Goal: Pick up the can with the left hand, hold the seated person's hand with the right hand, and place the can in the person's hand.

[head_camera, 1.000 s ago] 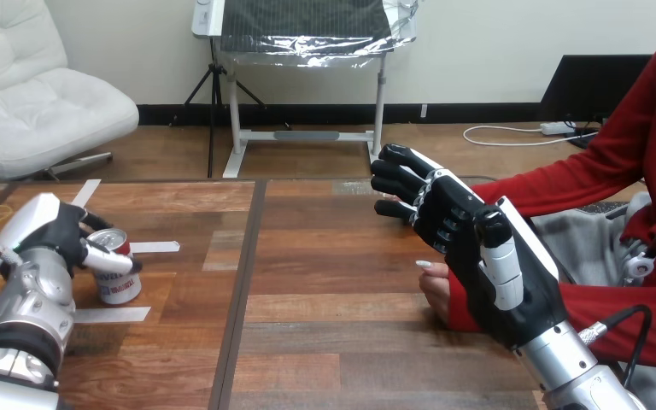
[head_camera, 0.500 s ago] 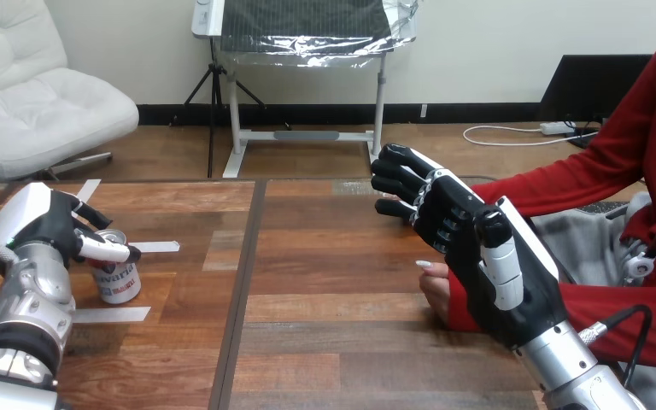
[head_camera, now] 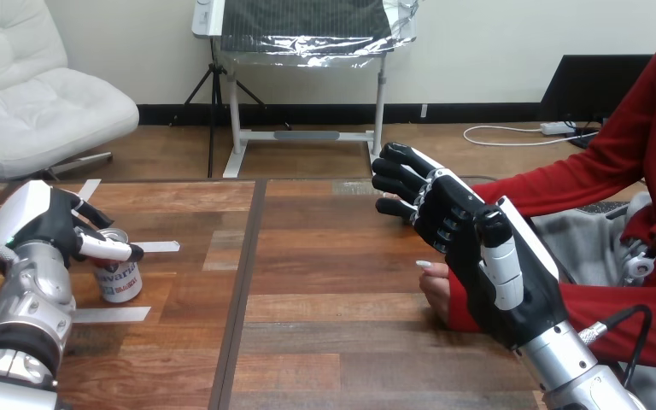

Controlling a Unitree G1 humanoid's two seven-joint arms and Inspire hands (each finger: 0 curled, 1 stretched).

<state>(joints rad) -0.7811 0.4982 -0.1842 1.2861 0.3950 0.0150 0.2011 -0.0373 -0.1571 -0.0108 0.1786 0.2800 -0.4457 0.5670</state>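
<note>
a: status on the can handoff?

b: early. the can (head_camera: 120, 278) stands upright on the table (head_camera: 325, 342), left side, between two tape strips (head_camera: 111, 314). its base is on the wood, so i count pickup as not done.

a: left hand on it?

b: the left hand (head_camera: 43, 224) sits close over the can's top, on its left and far side. it looks like contact at the rim, but i cannot tell whether it has a real grip.

a: right side?

b: the right hand (head_camera: 470, 256) is raised over the right half of the table. its fingers (head_camera: 397, 181) are loosely bent, the thumb is up, and i see nothing in it. the person's hand (head_camera: 434, 286) lies low, just behind and under it, with one fingertip poking out at its left edge. the two are close, maybe touching. i see nothing of mine wrapped round theirs, so i don't count the hold as done either.

a: so what's left?

b: as i read it, all three steps: lift, hold, place. the can and the person's hand are well apart, with most of the table between them. i'd confirm the left grip first, then lift, then secure the person's hand before carrying the can right.
</note>
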